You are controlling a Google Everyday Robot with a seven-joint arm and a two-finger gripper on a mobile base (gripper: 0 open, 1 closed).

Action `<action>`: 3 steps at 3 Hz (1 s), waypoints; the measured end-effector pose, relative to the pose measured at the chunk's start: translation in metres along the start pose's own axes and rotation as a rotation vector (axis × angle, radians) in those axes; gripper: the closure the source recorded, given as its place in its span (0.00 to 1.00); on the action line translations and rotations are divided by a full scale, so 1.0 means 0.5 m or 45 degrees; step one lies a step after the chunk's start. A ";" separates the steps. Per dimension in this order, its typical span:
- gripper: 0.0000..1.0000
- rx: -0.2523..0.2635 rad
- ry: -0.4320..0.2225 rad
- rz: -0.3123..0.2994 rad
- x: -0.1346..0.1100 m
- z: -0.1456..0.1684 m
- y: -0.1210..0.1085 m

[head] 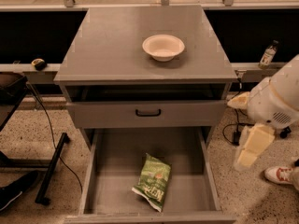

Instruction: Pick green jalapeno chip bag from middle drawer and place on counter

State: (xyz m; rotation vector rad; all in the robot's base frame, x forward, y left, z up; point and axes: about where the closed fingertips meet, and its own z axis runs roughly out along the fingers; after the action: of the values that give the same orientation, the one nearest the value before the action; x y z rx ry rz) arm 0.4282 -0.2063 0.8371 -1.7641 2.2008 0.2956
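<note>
The green jalapeno chip bag [152, 181] lies flat on the floor of the open middle drawer [112, 171], a little right of centre and near the front. The counter [107, 45] is the grey cabinet top above it. My white arm [278, 99] hangs to the right of the cabinet. Its pale gripper [246, 157] points down beside the drawer's right wall, outside the drawer and apart from the bag.
A white bowl [163, 47] stands on the counter right of centre. A shut grey drawer front with a black handle [148, 112] sits above the open drawer. A small bottle [267, 55] stands on the right ledge. A shoe [280, 174] and cables lie on the floor.
</note>
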 end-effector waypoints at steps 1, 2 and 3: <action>0.00 0.012 -0.031 -0.023 0.015 0.030 0.002; 0.00 -0.024 -0.117 0.007 0.019 0.072 -0.017; 0.00 -0.096 -0.322 0.045 0.022 0.210 -0.021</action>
State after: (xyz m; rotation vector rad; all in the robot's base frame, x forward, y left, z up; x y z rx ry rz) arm 0.4473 -0.1822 0.7357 -1.6254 2.0663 0.5827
